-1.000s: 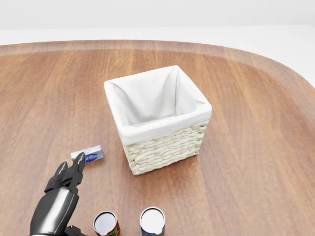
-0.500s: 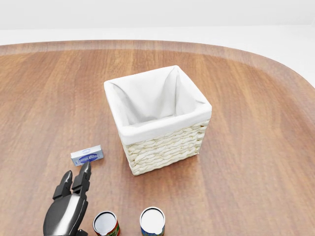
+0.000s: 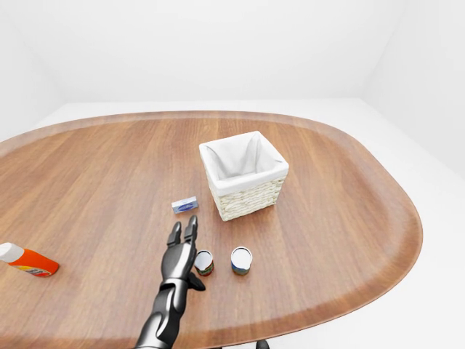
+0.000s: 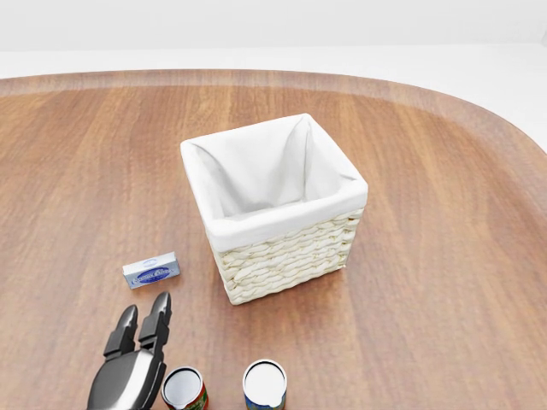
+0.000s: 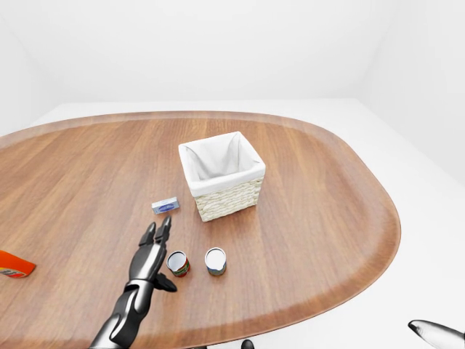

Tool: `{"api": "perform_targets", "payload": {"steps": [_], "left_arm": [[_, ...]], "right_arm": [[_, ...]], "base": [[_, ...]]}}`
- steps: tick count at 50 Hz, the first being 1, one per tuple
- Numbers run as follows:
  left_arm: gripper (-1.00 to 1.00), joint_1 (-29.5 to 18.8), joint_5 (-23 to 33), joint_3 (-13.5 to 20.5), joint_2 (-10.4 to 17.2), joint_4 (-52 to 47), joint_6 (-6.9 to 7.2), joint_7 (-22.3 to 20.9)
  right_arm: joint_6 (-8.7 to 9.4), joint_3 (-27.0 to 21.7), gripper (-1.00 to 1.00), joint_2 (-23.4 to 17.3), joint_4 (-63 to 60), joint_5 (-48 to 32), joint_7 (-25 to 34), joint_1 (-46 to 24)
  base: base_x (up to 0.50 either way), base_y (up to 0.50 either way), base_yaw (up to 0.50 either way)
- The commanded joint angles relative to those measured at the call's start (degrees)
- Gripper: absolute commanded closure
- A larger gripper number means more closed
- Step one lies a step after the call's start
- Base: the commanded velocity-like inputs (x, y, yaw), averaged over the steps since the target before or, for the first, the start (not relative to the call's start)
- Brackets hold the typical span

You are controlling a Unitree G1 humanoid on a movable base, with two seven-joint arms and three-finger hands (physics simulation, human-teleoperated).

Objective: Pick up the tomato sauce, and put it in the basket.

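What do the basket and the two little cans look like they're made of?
The basket looks like pale woven wicker, going by its braided strands, with a smooth white cloth lining. The two cans appear metal, with shiny silvery tops and printed labels.

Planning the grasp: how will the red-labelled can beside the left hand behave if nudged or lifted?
The red-labelled can stands upright and squat, so it probably slides rather than tips. Knocked over, its round body would likely roll. It looks rigid; the open left hand can likely squeeze firmly.

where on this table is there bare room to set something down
Bare wood lies right of the basket to the table edge, and left between the small box and bottle. Crowded: left hand, red can, blue can.
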Motion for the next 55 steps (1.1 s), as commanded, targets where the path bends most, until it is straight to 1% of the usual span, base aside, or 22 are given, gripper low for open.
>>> {"api": "perform_targets", "payload": {"steps": [1, 9, 22, 25, 32, 34, 39, 51, 55], "left_arm": [[-1.0, 1.51, 0.65, -1.15, -0.54, -1.29, 0.0, 0.17], [-1.0, 2.69, 0.78, -2.14, -1.0, -2.41, 0.0, 0.03], [-1.0, 3.02, 1.64, -3.74, -2.19, -6.66, 0.0, -2.51], [-1.0, 2.68, 2.07, -4.19, -2.3, -6.21, 0.0, -2.32], [-1.0, 1.82, 2.71, -4.72, -2.59, -5.09, 0.0, -1.73], [-1.0, 0.65, 3.07, -4.93, -2.92, -3.77, 0.0, -1.46], [-1.0, -0.01, 3.06, -5.19, -3.28, -3.57, 0.0, -1.71], [-1.0, 0.47, 3.46, -5.39, -3.11, -3.39, 0.0, -1.33], [-1.0, 0.49, 3.58, -5.42, -2.87, -2.18, 0.0, -0.53]], "right_arm": [[-0.07, 0.25, -1.0, 0.29, 0.0, -0.33, 0.18, -0.05], [-0.19, 0.2, -1.0, 0.47, 0.0, -0.25, 0.37, 0.01], [-0.87, 1.26, -1.0, -0.22, 0.0, -0.8, -0.35, 0.51], [-0.83, 0.61, -1.0, -0.03, 0.0, -0.13, -0.1, 0.61], [-0.91, 0.83, -1.0, 0.01, 0.0, -0.32, -0.03, 0.59], [-0.9, 0.7, -1.0, -0.01, 0.0, -0.22, -0.01, 0.6], [-0.7, 0.16, -1.0, 0.04, 0.0, 0.22, 0.14, 0.51], [-0.83, 0.51, -1.0, 0.11, 0.0, -0.13, 0.07, 0.51], [-0.82, 0.35, -1.0, 0.29, 0.0, -0.01, 0.26, 0.53]], "base": [[0.0, 0.0, 0.0], [0.0, 0.0, 0.0], [0.0, 0.0, 0.0], [0.0, 0.0, 0.0], [0.0, 0.0, 0.0], [0.0, 0.0, 0.0], [0.0, 0.0, 0.0], [0.0, 0.0, 0.0], [0.0, 0.0, 0.0]]}}
